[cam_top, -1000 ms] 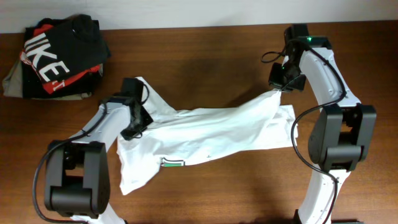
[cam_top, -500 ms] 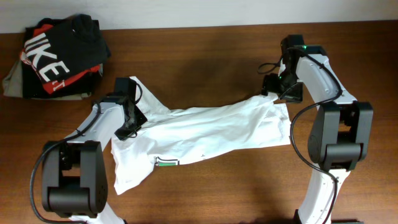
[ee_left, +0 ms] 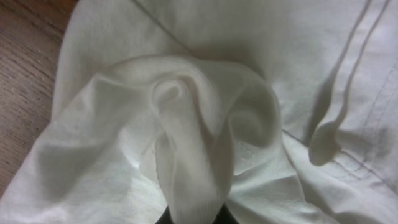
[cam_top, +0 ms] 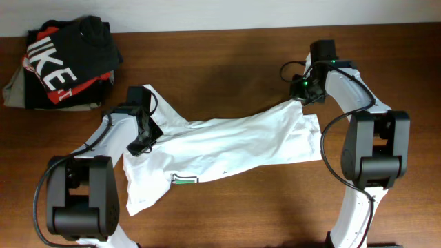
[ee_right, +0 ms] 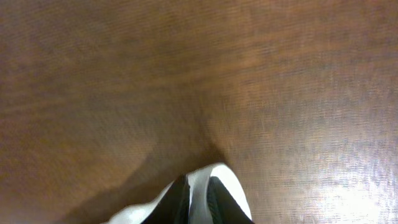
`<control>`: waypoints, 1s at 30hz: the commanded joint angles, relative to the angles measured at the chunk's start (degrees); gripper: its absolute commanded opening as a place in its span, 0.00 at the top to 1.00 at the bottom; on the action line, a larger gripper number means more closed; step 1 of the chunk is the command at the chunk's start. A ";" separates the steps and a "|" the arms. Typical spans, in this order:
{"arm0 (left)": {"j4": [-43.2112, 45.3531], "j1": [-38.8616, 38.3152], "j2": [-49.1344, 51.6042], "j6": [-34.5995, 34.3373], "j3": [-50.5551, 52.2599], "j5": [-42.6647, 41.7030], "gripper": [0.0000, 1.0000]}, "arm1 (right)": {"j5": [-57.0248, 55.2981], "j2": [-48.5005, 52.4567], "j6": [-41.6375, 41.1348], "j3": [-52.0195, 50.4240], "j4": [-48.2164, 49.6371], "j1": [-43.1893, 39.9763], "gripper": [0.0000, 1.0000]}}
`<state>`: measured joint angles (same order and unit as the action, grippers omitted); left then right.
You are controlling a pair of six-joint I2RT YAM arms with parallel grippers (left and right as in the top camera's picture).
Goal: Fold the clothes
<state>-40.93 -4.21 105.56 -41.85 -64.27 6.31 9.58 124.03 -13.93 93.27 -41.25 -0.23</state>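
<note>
Your white T-shirt (cam_top: 227,148) lies stretched and wrinkly across the middle of the table (cam_top: 227,62), with a small green mark (cam_top: 183,180) near its lower edge. Your left pincer (cam_top: 141,145) squeezes a bunched fold. Your right pincer (cam_top: 301,98) pinches a thin corner. Up close, the left pincer's tips are mostly cut off.

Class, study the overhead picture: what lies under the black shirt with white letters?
A grey-olive folded garment shows beneath the black shirt at its left and lower edges. Its middle, and anything else below, is covered.
</note>
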 commanded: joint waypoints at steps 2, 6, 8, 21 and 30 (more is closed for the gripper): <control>-0.07 0.26 0.50 -0.13 0.48 1.25 0.99 | 0.50 0.11 -0.48 -0.37 4.28 -0.15 0.85; -0.07 0.24 0.50 -0.13 0.48 1.25 0.99 | 0.55 0.11 -0.52 -4.94 10.97 -0.11 0.85; -0.07 0.24 0.50 -0.13 0.48 1.25 0.99 | 0.55 0.11 -2.45 -7.67 15.04 -0.11 0.85; -0.11 0.24 0.50 -0.13 0.48 1.22 0.99 | 2.40 -5.62 -1.36 -5.07 5.20 -2.73 0.01; -0.28 0.24 0.50 -0.13 0.48 1.03 0.99 | -4.07 -2.40 6.01 -5.18 6.01 5.75 0.14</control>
<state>-40.95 -4.21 105.56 -41.85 -64.27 6.31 8.23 120.31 -8.58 87.07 -35.16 5.54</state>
